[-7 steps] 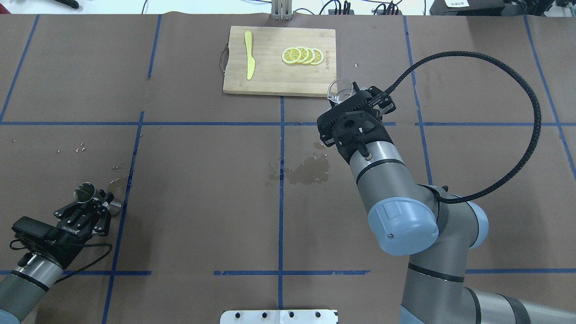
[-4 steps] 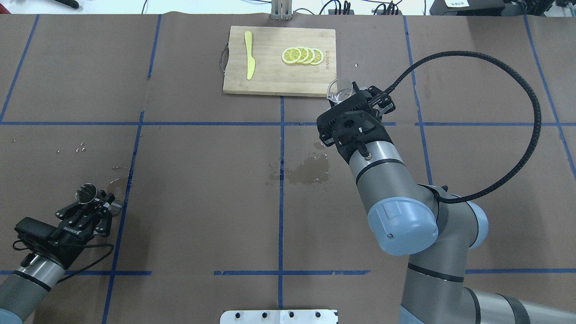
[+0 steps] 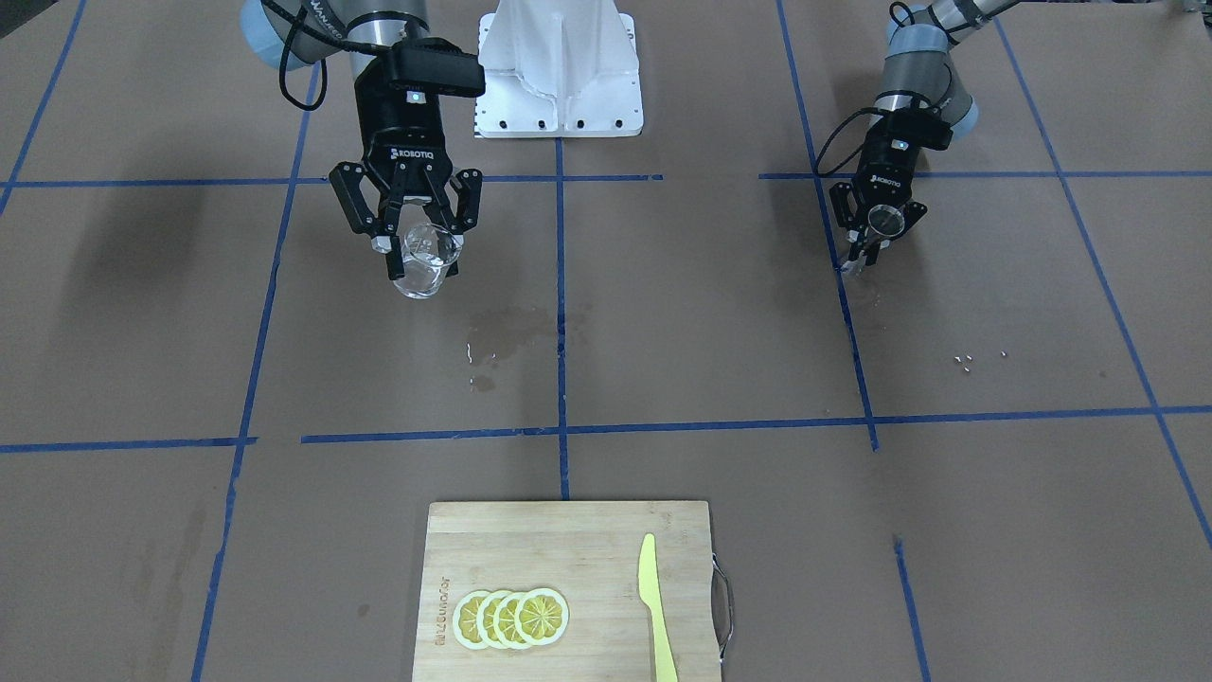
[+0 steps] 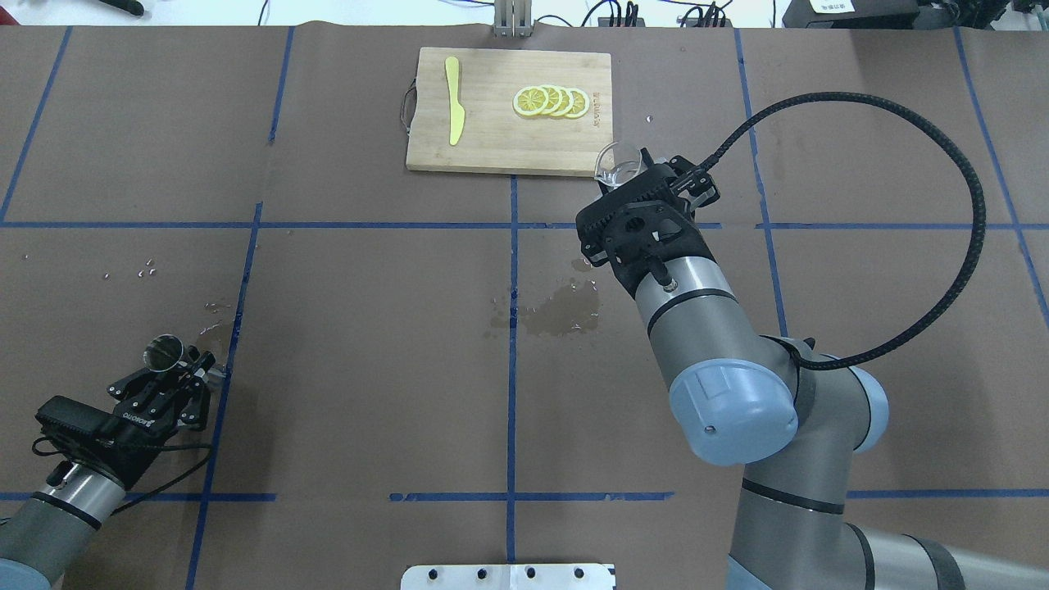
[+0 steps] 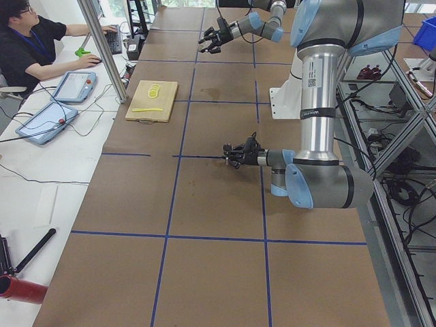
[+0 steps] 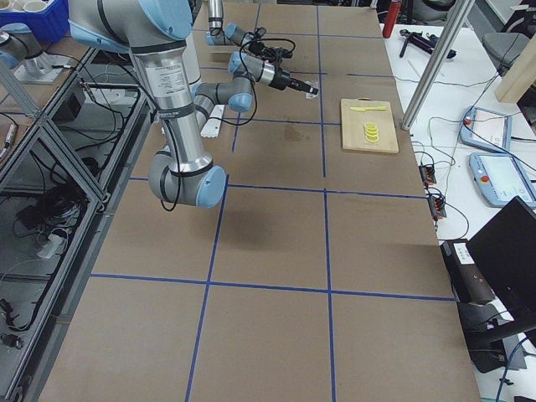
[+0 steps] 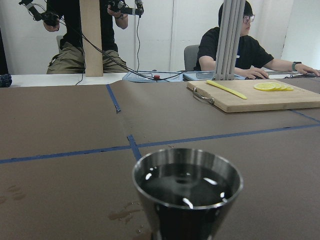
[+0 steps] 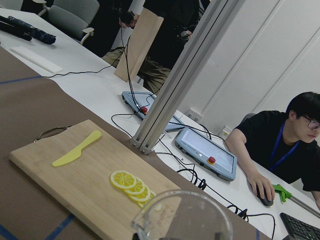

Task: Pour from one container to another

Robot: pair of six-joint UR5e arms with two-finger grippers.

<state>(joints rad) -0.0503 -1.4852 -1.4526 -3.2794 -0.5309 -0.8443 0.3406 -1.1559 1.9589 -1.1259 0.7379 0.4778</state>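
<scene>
- Right end effector (image 3: 419,248): fingers closed partway round the glass cup (image 3: 420,270), one on each side, gripping it. I see the cup held above the desk (image 3: 663,313), just beside the cutting board (image 4: 492,139) corner in the overhead view.
- Left end effector (image 3: 873,235): clamped tight on the steel jigger (image 3: 886,219) near its waist, low over the desk by a blue tape line (image 3: 852,322), rim about level.
- Cup and jigger are well apart.
- Wet patch (image 3: 511,332) lies on the desk between them.
- Board carries lemon slices (image 4: 551,101) and a yellow knife (image 4: 453,98).
</scene>
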